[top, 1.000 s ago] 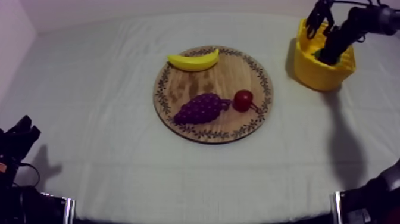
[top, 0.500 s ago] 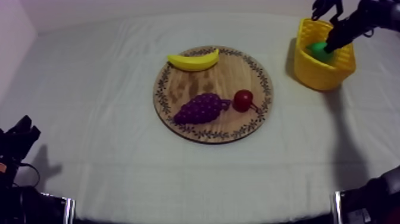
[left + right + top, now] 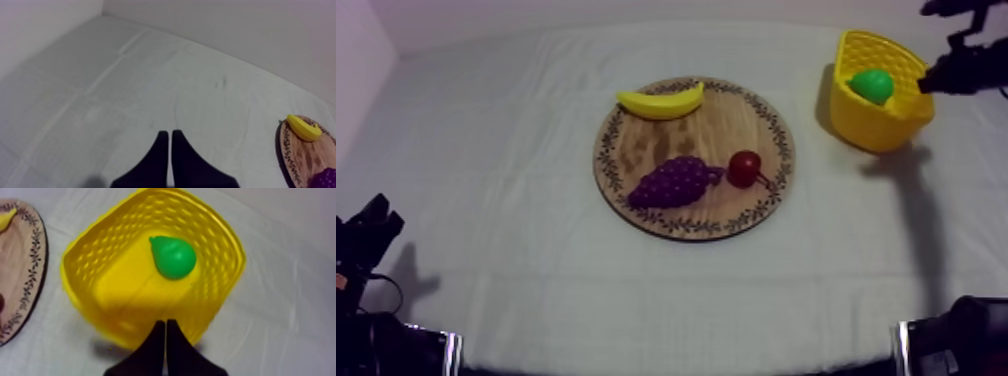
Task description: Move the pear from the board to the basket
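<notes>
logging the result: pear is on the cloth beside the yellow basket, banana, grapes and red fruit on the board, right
No: the pear lies inside the yellow basket, not on the cloth beside it; the right wrist view shows this. The banana, grapes and small red fruit are on the board.

Plastic and wood on my feed
The yellow basket (image 3: 85,283) looked like smooth plastic lattice, the pear (image 3: 174,257) smooth with a slight sheen; the wooden board (image 3: 726,125) showed matt grain, and the cloth (image 3: 536,280) was matt, creased.
</notes>
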Controlling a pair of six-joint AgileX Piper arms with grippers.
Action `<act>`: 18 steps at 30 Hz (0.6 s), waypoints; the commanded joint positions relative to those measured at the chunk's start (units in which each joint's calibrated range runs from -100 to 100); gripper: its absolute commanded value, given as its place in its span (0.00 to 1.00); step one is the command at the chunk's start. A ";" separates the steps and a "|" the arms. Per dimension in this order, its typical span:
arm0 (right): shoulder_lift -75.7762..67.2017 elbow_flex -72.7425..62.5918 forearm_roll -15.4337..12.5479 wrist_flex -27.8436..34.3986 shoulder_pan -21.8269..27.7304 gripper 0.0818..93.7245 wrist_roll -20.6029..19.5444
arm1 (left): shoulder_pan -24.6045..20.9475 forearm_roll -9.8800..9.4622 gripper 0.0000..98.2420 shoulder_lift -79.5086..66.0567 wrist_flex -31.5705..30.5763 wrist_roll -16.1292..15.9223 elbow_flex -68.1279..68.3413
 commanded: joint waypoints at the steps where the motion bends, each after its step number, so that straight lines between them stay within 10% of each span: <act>1: -11.41 8.37 -1.56 0.67 0.39 0.01 -0.53 | -0.03 0.01 0.00 -0.04 -0.01 0.02 0.00; 7: -26.51 23.51 -6.02 -3.01 1.53 0.04 -2.08 | -0.03 0.01 0.00 -0.04 -0.01 0.02 0.00; 18: -58.79 42.90 -0.84 1.19 -1.99 0.01 -10.44 | -0.03 0.01 0.00 -0.04 -0.01 0.01 0.00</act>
